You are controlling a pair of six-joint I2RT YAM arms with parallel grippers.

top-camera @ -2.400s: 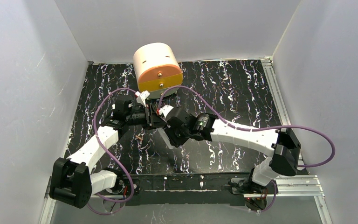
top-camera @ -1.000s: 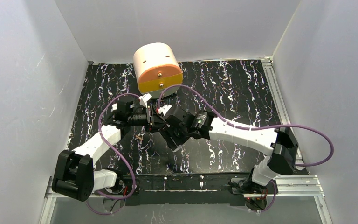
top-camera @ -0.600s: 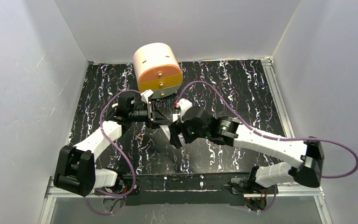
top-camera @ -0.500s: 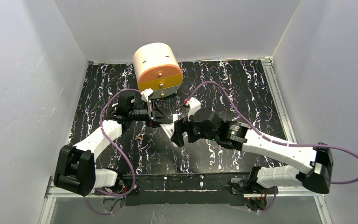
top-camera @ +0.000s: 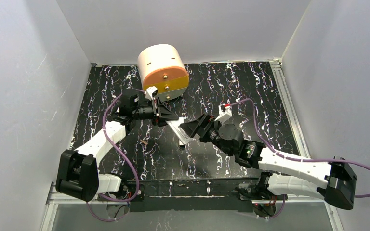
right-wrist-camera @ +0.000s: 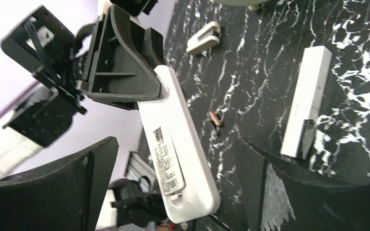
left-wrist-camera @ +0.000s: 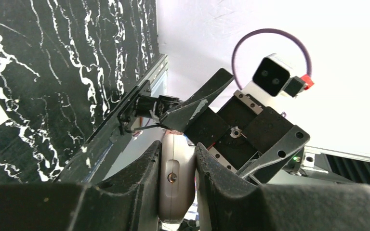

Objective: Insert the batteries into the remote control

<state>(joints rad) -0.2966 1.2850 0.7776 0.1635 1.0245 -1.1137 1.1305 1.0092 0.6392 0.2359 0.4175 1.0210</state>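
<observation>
The remote control (right-wrist-camera: 178,159) was held clear of the counter (top-camera: 250,96), pinched at one end by the left end effector (top-camera: 166,117), whose jaws were drawn narrow on the handset's sides. Its plain back, marked with a printed label, was turned toward the right wrist camera. Its free end was pointed at the right end effector (top-camera: 191,130). That end effector was spread wide and nothing was gripped in it. The remote's free end was seen just in front of the gap between its fingers, and whether it was touched could not be told. One battery (right-wrist-camera: 215,119) was seen lying on the counter near the remote, apart from both end effectors; a second could not be made out.

The step in hand was judged to be the passing of the remote from the left end effector to the right one, with no cell loaded yet. A seam and a small catch near the free end suggested a cover in place, though this was not certain. The next move would probably call for the remote's free end to be gripped by the right end effector, and for the left one to let go.

Further out, a long white bar (right-wrist-camera: 308,103) and a small wedge-shaped piece (right-wrist-camera: 203,37) were seen on the counter.
</observation>
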